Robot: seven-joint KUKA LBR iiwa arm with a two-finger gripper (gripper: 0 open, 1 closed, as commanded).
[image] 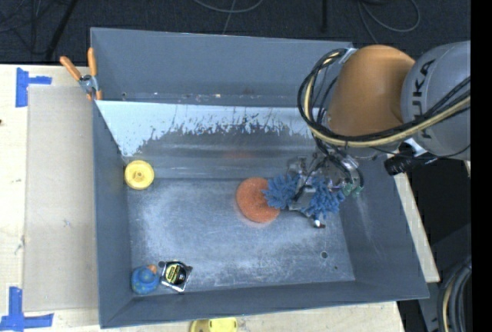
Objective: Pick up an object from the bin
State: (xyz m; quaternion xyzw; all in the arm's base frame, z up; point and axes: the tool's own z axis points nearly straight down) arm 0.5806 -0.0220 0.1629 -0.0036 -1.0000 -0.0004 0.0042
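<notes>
My gripper (pixel 314 204) is low over the right middle of the bin, its fingers down in a shaggy blue tufted thing (pixel 296 194). The blue tufts spread round the fingers and hide how the jaws stand. An orange round disc (pixel 254 200) lies flat on the bin floor, touching the blue thing's left side.
A yellow round cap-like thing (pixel 139 174) lies near the bin's left wall. A small blue round thing (pixel 144 280) and a black-and-yellow tape measure (pixel 176 274) sit in the front left corner. The arm's orange cover and cables hang over the bin's right side.
</notes>
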